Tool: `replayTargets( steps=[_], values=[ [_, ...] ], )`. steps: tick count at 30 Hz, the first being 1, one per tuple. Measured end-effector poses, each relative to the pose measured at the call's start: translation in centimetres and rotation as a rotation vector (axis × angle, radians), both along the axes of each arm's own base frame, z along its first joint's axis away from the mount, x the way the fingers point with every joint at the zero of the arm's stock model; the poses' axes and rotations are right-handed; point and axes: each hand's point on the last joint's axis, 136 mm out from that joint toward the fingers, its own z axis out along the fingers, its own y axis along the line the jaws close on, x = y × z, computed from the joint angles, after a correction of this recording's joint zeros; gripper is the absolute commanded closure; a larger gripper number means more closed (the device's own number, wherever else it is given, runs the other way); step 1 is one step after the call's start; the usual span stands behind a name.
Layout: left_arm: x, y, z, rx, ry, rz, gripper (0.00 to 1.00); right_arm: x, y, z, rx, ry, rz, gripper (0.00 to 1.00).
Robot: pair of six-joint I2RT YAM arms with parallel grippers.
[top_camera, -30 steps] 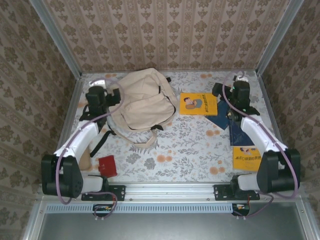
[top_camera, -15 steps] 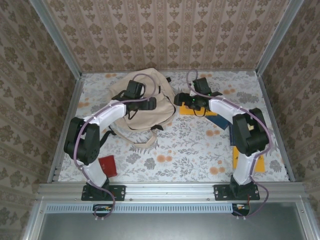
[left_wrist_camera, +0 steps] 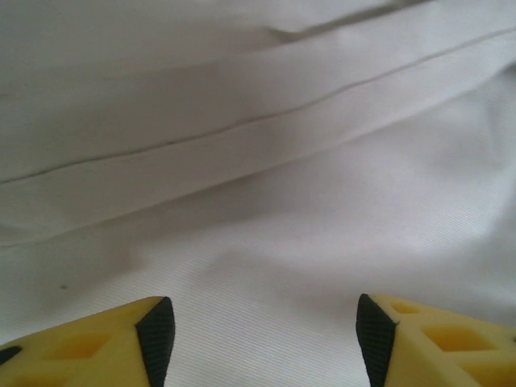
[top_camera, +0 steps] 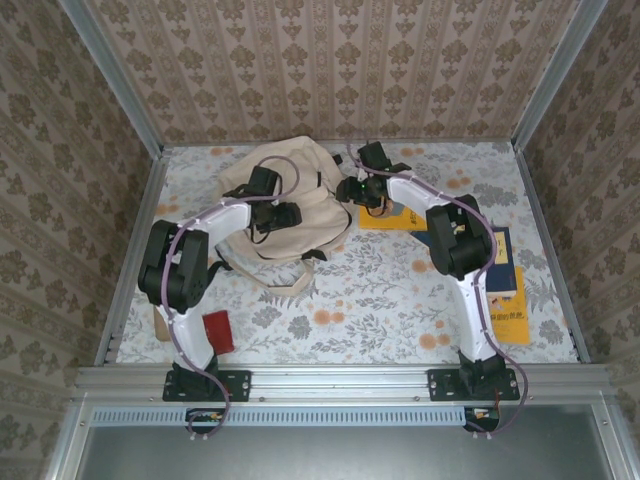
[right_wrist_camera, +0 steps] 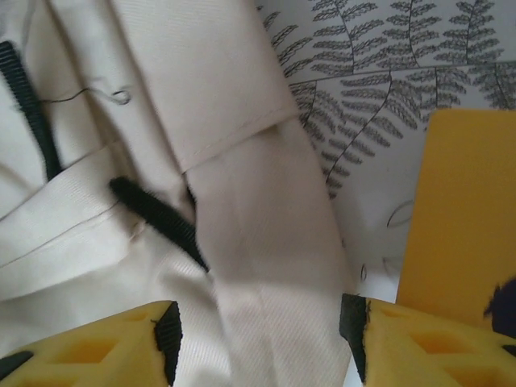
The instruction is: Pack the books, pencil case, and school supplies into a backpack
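Top view: both arms had swung in from the surface's far corners to the backpack. The left gripper was over its front, the right gripper at its right edge, beside the yellow cartoon book. Nothing was packed yet.
Left wrist: jaws apart above cream canvas.
Right wrist: jaws apart astride a canvas flap. Probably opening the bag first.

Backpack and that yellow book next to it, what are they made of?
The backpack looks like cream woven cloth, probably canvas: fine weave, stitched seams, soft folds, matte. The yellow book looks like smooth paper or card: flat, straight-edged.
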Motion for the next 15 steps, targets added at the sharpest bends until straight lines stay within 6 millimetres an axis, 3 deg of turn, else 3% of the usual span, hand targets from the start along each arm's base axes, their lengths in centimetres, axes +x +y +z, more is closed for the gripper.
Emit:
replayTargets(
  steps=[8,13,15],
  values=[
    [0.8,1.6,-2.1,0.004,0.051,0.058,0.47,0.8,0.3,-0.8,-0.004,0.017,0.006,0.62],
    [1.2,2.5,-2.3,-0.001,0.06,0.082,0.48,0.2,0.5,-1.1,0.035,0.033,0.019,0.66],
    [1.4,3.2,-2.3,0.001,0.063,0.097,0.47,-1.0,0.8,-1.2,0.055,0.044,0.031,0.66]
  ],
)
